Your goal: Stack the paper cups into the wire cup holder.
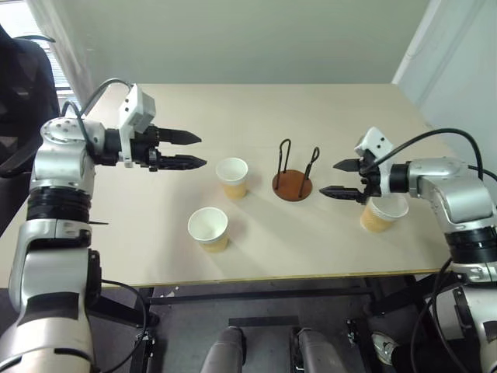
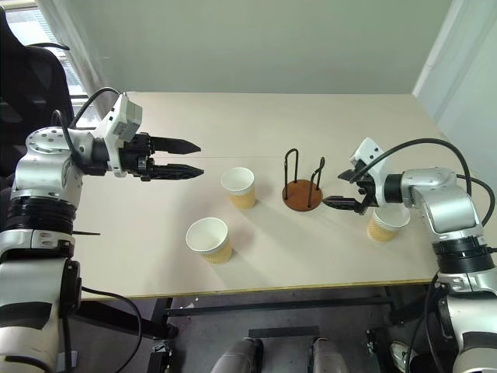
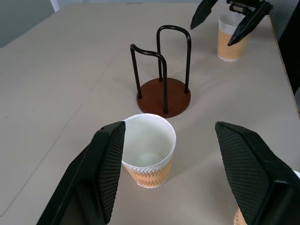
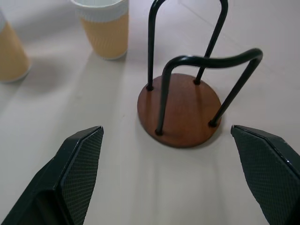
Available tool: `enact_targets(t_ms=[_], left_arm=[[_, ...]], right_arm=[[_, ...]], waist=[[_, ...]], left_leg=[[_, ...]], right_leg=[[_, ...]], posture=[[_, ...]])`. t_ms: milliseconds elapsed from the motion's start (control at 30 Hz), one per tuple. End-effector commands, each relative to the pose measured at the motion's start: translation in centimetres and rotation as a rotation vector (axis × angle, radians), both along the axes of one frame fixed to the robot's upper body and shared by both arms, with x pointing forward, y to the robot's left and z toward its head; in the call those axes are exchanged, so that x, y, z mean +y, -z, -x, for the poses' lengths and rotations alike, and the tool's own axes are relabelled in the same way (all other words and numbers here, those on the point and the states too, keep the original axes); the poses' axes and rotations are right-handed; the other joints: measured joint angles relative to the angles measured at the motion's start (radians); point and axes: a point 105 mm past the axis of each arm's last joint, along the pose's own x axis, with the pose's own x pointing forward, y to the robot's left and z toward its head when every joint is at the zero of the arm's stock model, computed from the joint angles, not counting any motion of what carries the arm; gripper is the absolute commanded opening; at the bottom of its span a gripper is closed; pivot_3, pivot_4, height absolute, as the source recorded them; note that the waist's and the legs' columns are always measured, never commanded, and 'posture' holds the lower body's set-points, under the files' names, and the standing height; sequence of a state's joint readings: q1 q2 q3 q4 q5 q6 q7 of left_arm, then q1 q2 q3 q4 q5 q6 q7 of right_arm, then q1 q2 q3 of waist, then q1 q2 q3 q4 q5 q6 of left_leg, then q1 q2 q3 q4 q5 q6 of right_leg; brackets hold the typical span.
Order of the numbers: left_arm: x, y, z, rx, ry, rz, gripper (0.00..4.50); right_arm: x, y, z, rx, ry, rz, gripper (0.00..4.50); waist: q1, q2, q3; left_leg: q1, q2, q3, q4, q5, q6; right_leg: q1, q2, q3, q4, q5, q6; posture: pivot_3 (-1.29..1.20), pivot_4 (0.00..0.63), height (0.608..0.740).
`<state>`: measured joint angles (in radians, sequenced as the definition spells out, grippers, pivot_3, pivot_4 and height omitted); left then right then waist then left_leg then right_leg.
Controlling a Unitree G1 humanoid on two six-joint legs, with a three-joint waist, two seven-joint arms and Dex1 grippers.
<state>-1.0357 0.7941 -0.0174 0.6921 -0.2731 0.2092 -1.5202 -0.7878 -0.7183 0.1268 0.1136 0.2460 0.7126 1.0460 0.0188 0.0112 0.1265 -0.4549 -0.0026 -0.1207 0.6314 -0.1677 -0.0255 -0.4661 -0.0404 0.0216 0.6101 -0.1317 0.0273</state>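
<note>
Near the middle of a pale beige tabletop (image 1: pixel 256 116): one wire cup holder (image 1: pixel 293 172), upright on its reddish-brown disc, two black loops, empty. Three paper cups, all upright: one (image 1: pixel 232 177) just left of the holder, one (image 1: pixel 209 228) nearer and further left, one (image 1: pixel 382 214) right of the holder, close to the near edge. Pale wall beyond the far edge, black chair at far left. Left gripper (image 1: pixel 191 151) raised above the table left of the cups, reaching level toward the right, fingers apart, holding nothing. Right gripper (image 1: pixel 335 179) just right of the holder, above the right-hand cup, aimed left and tipped slightly down, fingers spread wide, empty.
</note>
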Motion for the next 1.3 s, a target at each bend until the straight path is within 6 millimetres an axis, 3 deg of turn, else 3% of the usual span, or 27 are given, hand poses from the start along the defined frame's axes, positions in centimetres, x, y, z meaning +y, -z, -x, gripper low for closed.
enact_targets(t_ms=[33, 400, 833, 1300], left_arm=[[-0.1, -1.3, 0.0, -0.057, 0.009, -0.011, 3.25], [0.2, -1.7, 0.0, -0.087, -0.01, -0.014, 3.25], [0.4, -1.8, 0.1, -0.095, -0.02, -0.018, 3.25], [0.6, -1.8, 0.1, -0.092, -0.026, -0.021, 3.25]], right_arm=[[0.7, -1.2, -0.3, -0.042, 0.013, 0.005, 4.45], [2.3, 0.9, -1.4, -0.025, 0.108, 0.015, 4.45], [2.0, 0.4, -3.5, -0.07, 0.22, 0.029, 4.45], [3.7, 0.3, -2.4, 0.021, 0.14, -0.008, 4.45]], waist=[[0.0, 0.0, 0.0], [0.0, 0.0, 0.0], [0.001, 0.0, 0.0], [0.0, 0.0, 0.0]], left_leg=[[0.0, 0.0, 0.0, 0.0, 0.0, 0.0], [0.0, 0.0, 0.0, 0.0, 0.0, 0.001], [-0.001, 0.0, 0.0, 0.0, -0.001, 0.0], [-0.001, 0.0, 0.0, 0.0, -0.001, 0.0]], right_leg=[[0.0, 0.0, 0.0, 0.0, 0.0, 0.0], [0.0, 0.0, 0.0, 0.0, 0.0, 0.0], [-0.002, 0.0, 0.0, 0.001, 0.0, 0.0], [-0.002, 0.0, 0.0, 0.001, 0.0, 0.0]], posture=[[0.0, 0.15, 0.74], [0.0, 0.15, 0.74], [0.0, 0.15, 0.74], [0.0, 0.15, 0.74]])
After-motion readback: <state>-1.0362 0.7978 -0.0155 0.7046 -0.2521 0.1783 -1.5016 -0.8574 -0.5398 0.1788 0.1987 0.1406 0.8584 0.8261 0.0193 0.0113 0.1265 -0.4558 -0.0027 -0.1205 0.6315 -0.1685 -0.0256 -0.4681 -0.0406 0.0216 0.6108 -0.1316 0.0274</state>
